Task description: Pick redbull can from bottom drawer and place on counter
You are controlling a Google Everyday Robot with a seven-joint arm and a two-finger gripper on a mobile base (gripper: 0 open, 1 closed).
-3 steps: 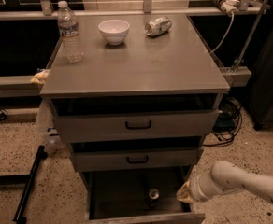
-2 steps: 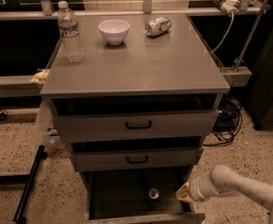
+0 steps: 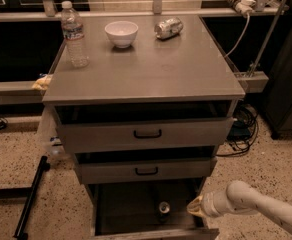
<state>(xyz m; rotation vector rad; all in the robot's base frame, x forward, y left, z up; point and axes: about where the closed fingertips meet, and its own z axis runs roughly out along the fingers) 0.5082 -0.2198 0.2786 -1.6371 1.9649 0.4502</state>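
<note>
1. The counter (image 3: 151, 74) carries a water bottle (image 3: 74, 34), a white bowl (image 3: 121, 33) and a dented silver can (image 3: 168, 28) near its far edge.
2. The bottom drawer (image 3: 131, 209) stands open, dark inside.
3. The gripper (image 3: 195, 207) sits at that drawer's right side; it is closed.
4. The redbull can (image 3: 164, 208) stands upright inside the bottom drawer, near the gripper but apart from it.

A small slim drink can (image 3: 164, 207) with a shiny silver top stands upright in the dark interior of the open bottom drawer (image 3: 126, 210), deepest of the grey metal cabinet's three, at 6 o'clock from the broad, flat grey metal counter (image 3: 151, 69). The robot's gripper (image 3: 196, 207) hovers near the can, at its 3 o'clock.
</note>
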